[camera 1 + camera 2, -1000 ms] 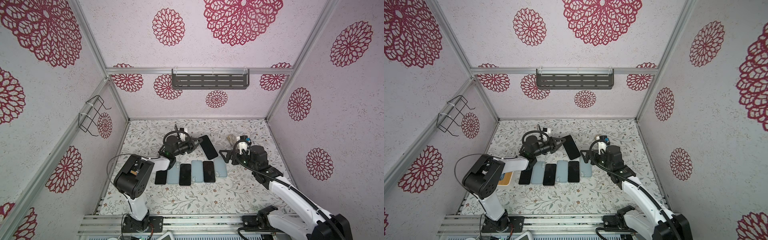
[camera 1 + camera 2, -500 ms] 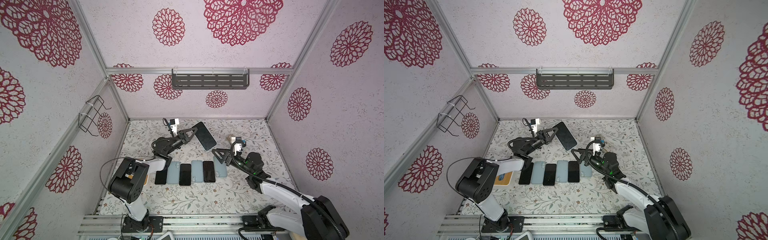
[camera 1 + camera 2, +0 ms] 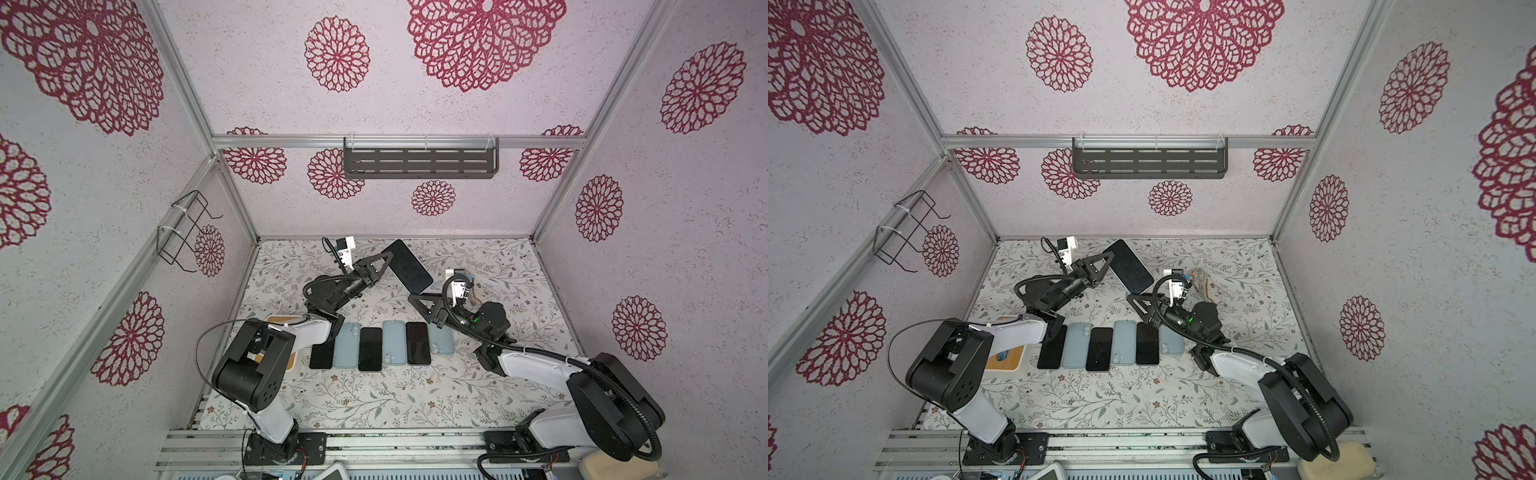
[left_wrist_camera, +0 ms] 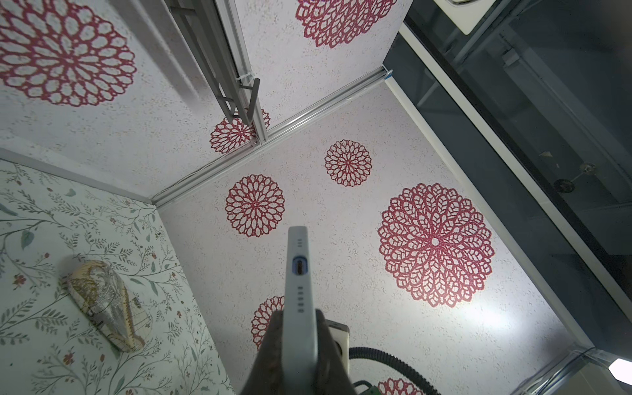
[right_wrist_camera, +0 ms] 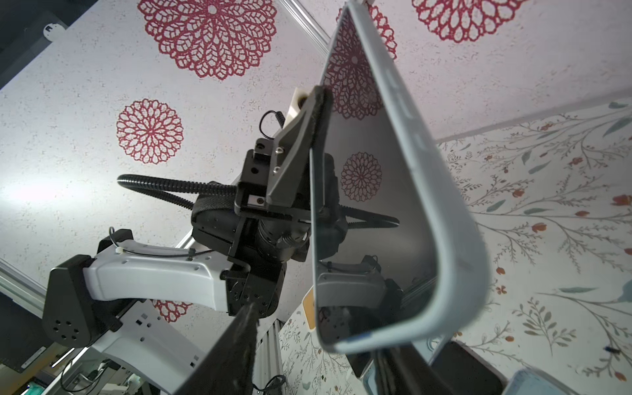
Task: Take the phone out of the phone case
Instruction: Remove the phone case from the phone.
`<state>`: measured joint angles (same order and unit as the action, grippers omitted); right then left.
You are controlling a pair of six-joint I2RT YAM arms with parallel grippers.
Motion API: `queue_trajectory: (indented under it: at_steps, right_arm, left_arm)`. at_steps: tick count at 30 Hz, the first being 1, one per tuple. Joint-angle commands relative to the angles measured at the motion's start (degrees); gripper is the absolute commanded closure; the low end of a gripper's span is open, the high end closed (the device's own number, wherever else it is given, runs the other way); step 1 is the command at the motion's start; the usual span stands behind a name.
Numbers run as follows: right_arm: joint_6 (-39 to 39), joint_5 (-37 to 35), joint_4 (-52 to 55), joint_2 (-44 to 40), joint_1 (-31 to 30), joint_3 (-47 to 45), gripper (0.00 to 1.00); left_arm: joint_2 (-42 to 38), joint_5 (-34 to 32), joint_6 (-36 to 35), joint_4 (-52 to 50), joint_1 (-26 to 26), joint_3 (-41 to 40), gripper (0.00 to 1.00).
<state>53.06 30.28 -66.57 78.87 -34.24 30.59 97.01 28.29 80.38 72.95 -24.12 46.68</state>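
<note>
Right wrist view: glossy black phone (image 5: 376, 222) inside pale blue case (image 5: 455, 239).

Our left arm (image 3: 299, 334) and right arm (image 3: 536, 365) match: white shells between bulky black joint housings, standing on black base plates (image 3: 311, 449). Ribbed black hoses (image 5: 164, 183) loop alongside, and a white camera block (image 3: 345, 246) tops each wrist. The left gripper (image 3: 388, 257) and right gripper (image 3: 415, 299) have black triangular fingers (image 5: 297, 136), one fastened with two silver screws (image 5: 277, 150).

Left pincer (image 3: 386, 262) clamped, right pincer (image 3: 417, 301) parted
</note>
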Motion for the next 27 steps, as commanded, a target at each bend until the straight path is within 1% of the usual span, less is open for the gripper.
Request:
queue_trajectory:
  at_steps: [1,3,9,11,12,16,18,19,21,24,27]
  right_arm:
    - [0.46,0.57,-5.76,0.09,-0.39,1.84,0.53]
    - [0.64,0.65,-6.08,0.53,-0.48,1.93,0.58]
    - [1.24,0.97,-6.6,1.45,-0.73,2.28,0.67]
    - [1.08,0.83,-6.61,1.46,-0.74,2.36,0.73]
    - [1.08,0.91,-6.58,1.56,-0.74,2.48,0.75]
    - [0.46,1.61,-6.13,1.83,-0.82,2.63,0.78]
    - [-1.24,1.86,-4.3,1.3,-0.92,2.71,0.83]
    - [-2.89,1.72,-2.41,0.63,-0.92,2.89,0.86]
    - [-6.89,0.72,2.92,-1.1,-0.92,3.22,0.9]
    - [-15.53,-1.76,15.83,-3.56,-1.07,5.5,0.95]
    - [-23.52,-5.16,27.48,-5.41,-1.53,8.74,1.0]
  left_arm:
    - [-2.62,-1.43,0.48,1.94,-0.41,-0.18,1.0]
    - [-2.62,-1.56,0.65,1.74,-0.43,-0.27,1.0]
    - [-2.44,-1.77,1.23,1.9,-0.49,-0.53,1.0]
    - [-2.44,-1.79,1.35,1.6,-0.59,-0.45,1.0]
    - [-2.52,-1.96,1.53,1.03,-0.58,-0.53,1.0]
    - [-2.96,-2.23,3.26,-3.37,-0.67,-0.03,1.0]
    - [-3.68,-1.86,3.81,-7.11,-0.75,0.63,1.0]
    - [-4.26,-1.52,3.82,-9.99,-0.75,1.07,1.0]
    - [-5.72,-0.97,3.4,-15.65,-0.86,1.72,1.0]
    - [-7.63,-0.04,2.73,-23.3,-1.06,2.78,1.0]
    - [-9.07,0.69,1.74,-28.87,-1.67,4.02,1.0]
